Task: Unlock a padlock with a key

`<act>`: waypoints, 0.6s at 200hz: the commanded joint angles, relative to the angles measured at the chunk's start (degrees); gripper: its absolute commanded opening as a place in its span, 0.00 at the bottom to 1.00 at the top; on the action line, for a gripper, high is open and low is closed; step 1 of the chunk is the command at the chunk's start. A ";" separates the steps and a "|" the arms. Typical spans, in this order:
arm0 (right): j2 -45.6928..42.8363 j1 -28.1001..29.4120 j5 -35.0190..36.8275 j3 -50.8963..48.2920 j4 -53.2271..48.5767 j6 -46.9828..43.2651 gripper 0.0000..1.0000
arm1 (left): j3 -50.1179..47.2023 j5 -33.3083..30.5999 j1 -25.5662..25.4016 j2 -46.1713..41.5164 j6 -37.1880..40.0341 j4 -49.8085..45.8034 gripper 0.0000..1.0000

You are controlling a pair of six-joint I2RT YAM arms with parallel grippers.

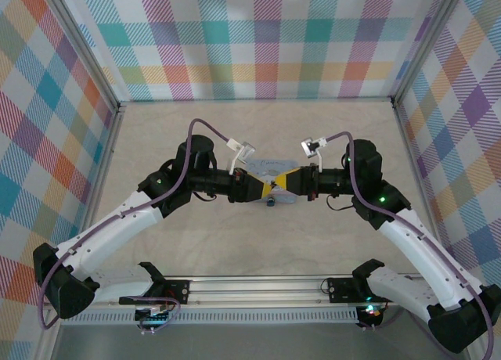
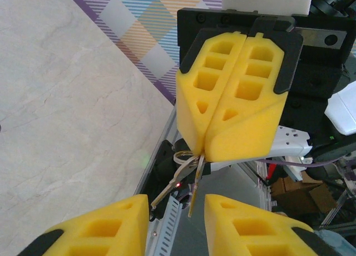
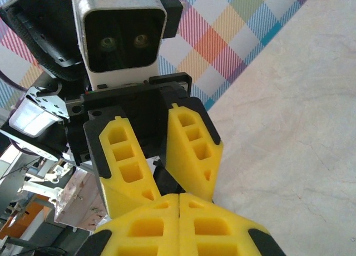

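My right gripper (image 2: 203, 149) is shut on the ring of a small bunch of keys. From its yellow fingertips hang a silver key (image 2: 177, 181) and a brass one (image 2: 197, 185). My left gripper (image 2: 177, 206) faces it tip to tip and is open, and the key blades hang in the gap between its pads without touching either. In the right wrist view my right gripper (image 3: 179, 200) is pressed shut and the left gripper (image 3: 179, 185) is spread just beyond it. From above, both meet mid-table, with a tiny dark bluish piece (image 1: 270, 203), apparently the padlock, just below them.
A pale blue tin (image 1: 272, 169) lies on the table right behind the two grippers. Checked walls stand on three sides. The metal rail (image 1: 258, 286) with both arm bases runs along the near edge.
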 commanded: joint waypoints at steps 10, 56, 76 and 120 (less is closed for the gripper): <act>-0.99 -0.27 -1.79 0.12 2.21 0.41 0.00 | -0.29 1.53 -0.26 -0.13 -0.35 2.77 0.34; -1.17 -0.27 -3.19 -0.67 4.65 2.05 0.00 | -0.91 3.51 -0.26 0.04 -1.61 6.14 0.27; -1.59 -0.31 -3.20 -0.33 4.53 2.12 0.00 | -1.13 1.49 0.15 -1.02 -0.99 4.92 0.28; -1.73 -0.37 -3.02 0.94 3.03 1.61 0.00 | -4.08 -0.37 2.01 -5.07 -1.99 6.45 0.35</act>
